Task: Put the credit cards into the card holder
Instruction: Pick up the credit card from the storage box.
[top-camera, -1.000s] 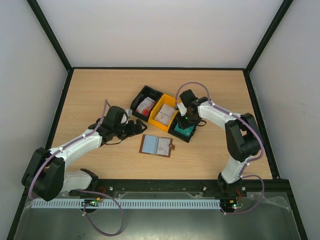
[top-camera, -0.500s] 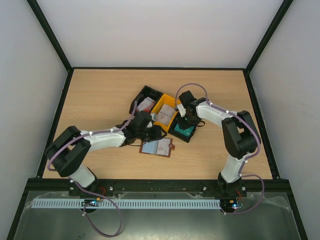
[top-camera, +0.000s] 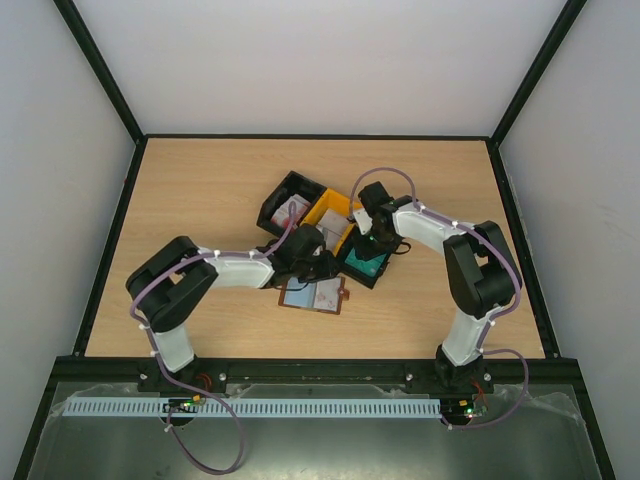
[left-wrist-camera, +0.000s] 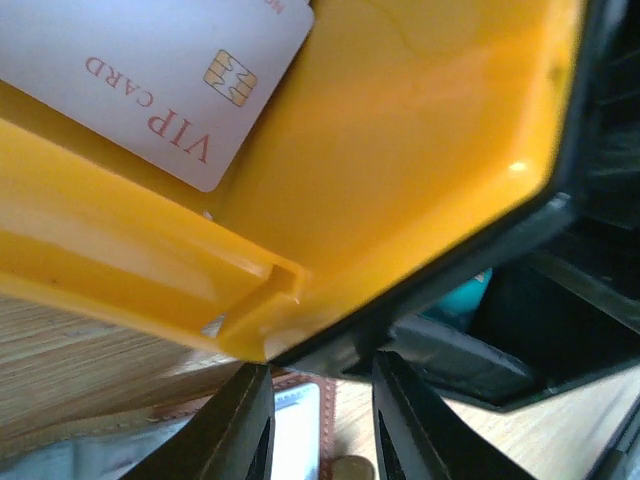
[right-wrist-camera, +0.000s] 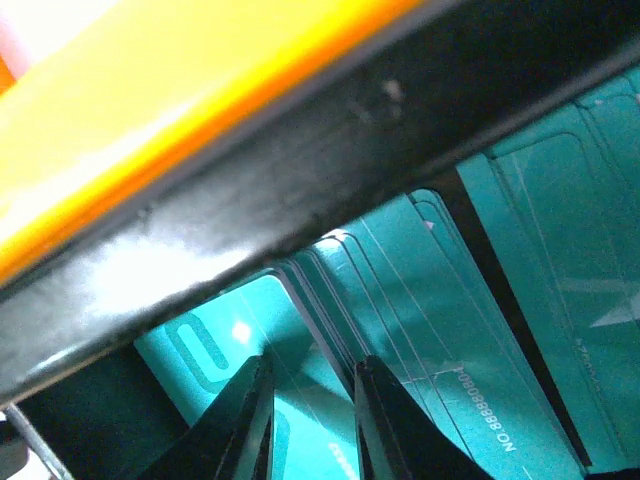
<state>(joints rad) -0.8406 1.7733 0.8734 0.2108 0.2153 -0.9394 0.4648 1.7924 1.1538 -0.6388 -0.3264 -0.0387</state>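
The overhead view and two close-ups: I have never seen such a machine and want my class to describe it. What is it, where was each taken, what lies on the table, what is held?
It is two robot arms bolted at the near edge of a table. The overhead view looks down from behind them; each close-up comes from a camera on one wrist. On the table lie an open card holder and three bins: a far black bin and a yellow bin with white cards, a near black bin with teal cards. The left gripper hangs mostly shut beside the yellow bin, above the card holder, holding nothing. The right gripper is down among the teal cards; whether it grips one I cannot tell.
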